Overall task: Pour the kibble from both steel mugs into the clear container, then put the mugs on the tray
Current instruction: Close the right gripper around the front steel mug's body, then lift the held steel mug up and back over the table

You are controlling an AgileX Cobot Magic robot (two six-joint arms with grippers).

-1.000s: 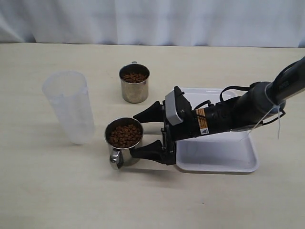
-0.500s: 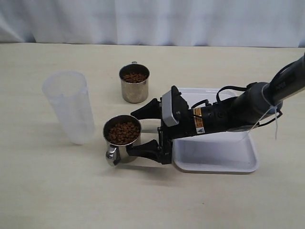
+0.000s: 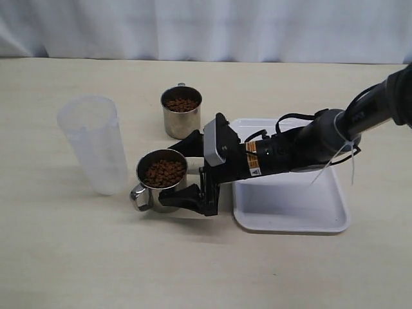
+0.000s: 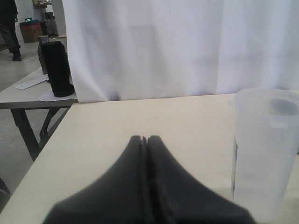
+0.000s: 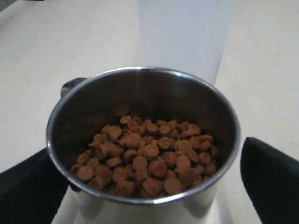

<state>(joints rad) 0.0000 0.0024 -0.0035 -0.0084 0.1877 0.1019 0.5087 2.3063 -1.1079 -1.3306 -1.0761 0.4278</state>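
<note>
Two steel mugs hold brown kibble. The near mug point(image 3: 161, 183) stands between the spread fingers of my right gripper point(image 3: 168, 174), which is open; one finger point(image 3: 188, 143) is behind it and the other in front. In the right wrist view that mug point(image 5: 140, 93), with its kibble point(image 5: 145, 154), fills the space between the black fingers point(image 5: 273, 179). The far mug point(image 3: 181, 114) stands alone behind it. The clear container point(image 3: 94, 145) is upright to the left, empty. The white tray point(image 3: 290, 226) lies under my right arm. My left gripper point(image 4: 146, 139) is shut and empty, with the container point(image 4: 264, 154) beside it.
A white curtain point(image 3: 206, 29) hangs behind the table's far edge. In the left wrist view, another table with a black object point(image 4: 57, 70) stands beyond the table's edge. Bare tabletop point(image 3: 193, 270) lies in front of the mug and tray.
My right gripper has slid left, still open, until its fingers flank the near mug. The mug shifted slightly left and its handle swung from the front round to the left.
</note>
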